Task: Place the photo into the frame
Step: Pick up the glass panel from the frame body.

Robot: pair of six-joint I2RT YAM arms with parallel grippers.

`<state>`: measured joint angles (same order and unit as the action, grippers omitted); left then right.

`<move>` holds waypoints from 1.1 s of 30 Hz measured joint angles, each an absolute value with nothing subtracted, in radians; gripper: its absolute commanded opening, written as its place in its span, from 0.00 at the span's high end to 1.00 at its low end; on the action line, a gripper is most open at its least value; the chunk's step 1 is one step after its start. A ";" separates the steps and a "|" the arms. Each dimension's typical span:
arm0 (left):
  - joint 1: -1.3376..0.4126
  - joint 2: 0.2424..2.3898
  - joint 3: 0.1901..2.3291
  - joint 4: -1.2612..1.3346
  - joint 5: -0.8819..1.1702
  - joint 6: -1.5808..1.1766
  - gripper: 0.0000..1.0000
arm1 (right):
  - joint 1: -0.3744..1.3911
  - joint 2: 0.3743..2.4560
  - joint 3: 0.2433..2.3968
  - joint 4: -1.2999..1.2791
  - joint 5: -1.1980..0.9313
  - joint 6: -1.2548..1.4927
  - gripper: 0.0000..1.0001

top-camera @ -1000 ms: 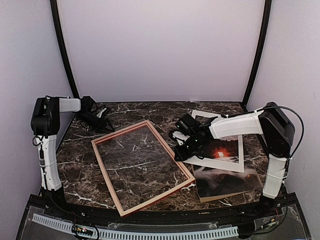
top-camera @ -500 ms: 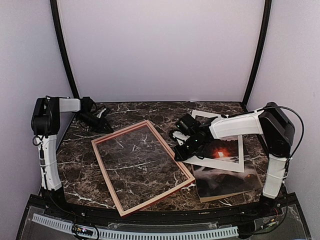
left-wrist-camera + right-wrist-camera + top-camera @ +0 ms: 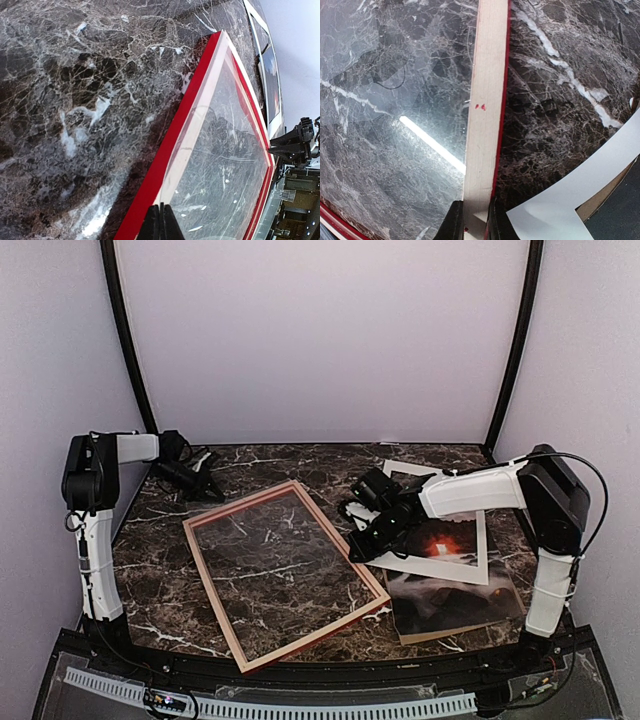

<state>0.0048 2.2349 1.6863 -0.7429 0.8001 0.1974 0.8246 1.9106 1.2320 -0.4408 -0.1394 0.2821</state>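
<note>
The frame (image 3: 217, 597) lies flat on the marble table, pale wood back up, its red side edges showing. My right gripper (image 3: 362, 546) is shut on the frame's right rail; in the right wrist view the fingers (image 3: 453, 222) flank the pale rail (image 3: 487, 90). My left gripper (image 3: 216, 494) is shut on the edge of the clear film, just beyond the frame's far-left rail; its closed tips (image 3: 161, 221) hover over the red rail (image 3: 170, 150). The photo (image 3: 450, 598) lies at the right, dark rocks showing, orange glow visible through the mat window.
A white mat (image 3: 440, 570) with a cut-out window lies on top of the photo, next to my right gripper; it also shows in the right wrist view (image 3: 580, 200). A brown backing board (image 3: 425, 635) peeks out beneath the photo. Purple walls enclose the table.
My left gripper has closed on the edge of the clear film. The right gripper and the frame have not moved.
</note>
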 measured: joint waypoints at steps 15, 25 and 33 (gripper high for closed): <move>0.015 2.174 1.691 -0.750 0.833 0.186 1.00 | 0.825 1.911 1.251 -0.485 -0.147 0.313 0.65; 0.015 2.039 1.668 -0.736 0.878 0.168 1.00 | 0.805 1.911 1.368 -0.518 -0.165 0.316 0.44; -0.006 1.911 1.643 -0.728 0.912 0.151 1.00 | 0.755 1.920 1.530 -0.495 -0.244 0.254 0.32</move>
<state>-0.0059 1.9110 1.6432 -0.7284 0.9119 0.1509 0.7547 1.9198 1.5295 -0.4950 -0.2440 0.2539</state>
